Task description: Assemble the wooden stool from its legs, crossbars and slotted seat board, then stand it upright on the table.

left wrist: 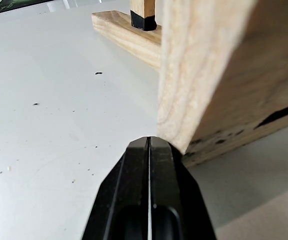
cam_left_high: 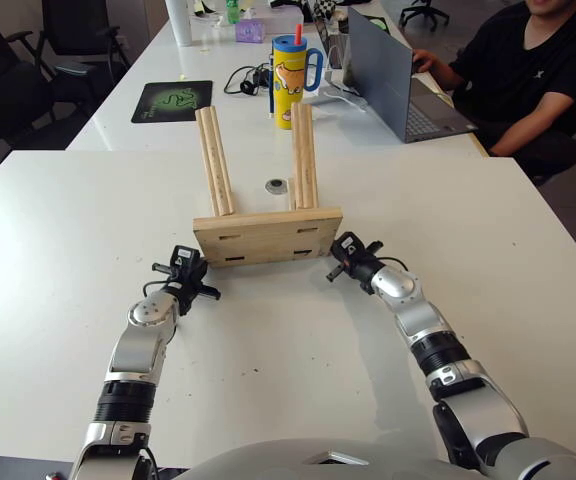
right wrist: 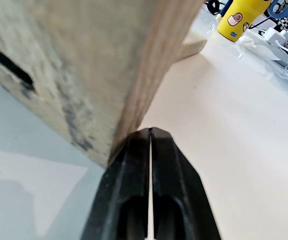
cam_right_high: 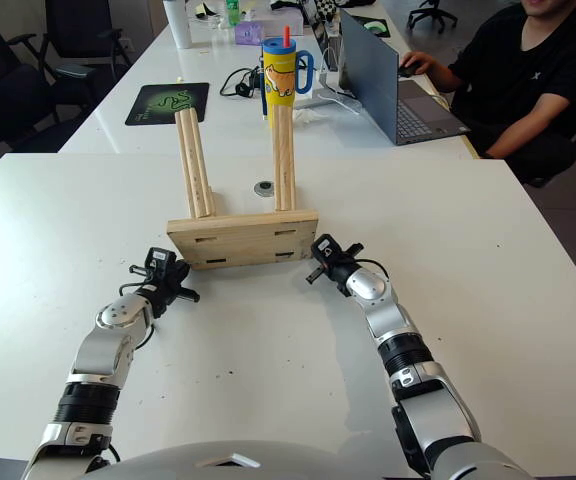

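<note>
The assembled wooden stool lies on its side on the white table. Its slotted seat board (cam_left_high: 268, 237) stands on edge facing me, and two pairs of legs (cam_left_high: 215, 160) (cam_left_high: 304, 155) point away along the table. My left gripper (cam_left_high: 190, 268) is shut with nothing in it, its tips at the board's lower left corner (left wrist: 224, 75). Close against the board's lower right corner (right wrist: 94, 55) sits my right gripper (cam_left_high: 343, 252), also shut and holding nothing. In both wrist views the fingers (left wrist: 136, 165) (right wrist: 134, 165) press together just short of the board's edge.
A small round metal part (cam_left_high: 276, 186) lies between the legs. On the far table stand a yellow mug (cam_left_high: 290, 80), a laptop (cam_left_high: 388, 75) and a black mat (cam_left_high: 172, 101). A person sits at the back right. Bare table (cam_left_high: 58, 260) spreads left, right and in front.
</note>
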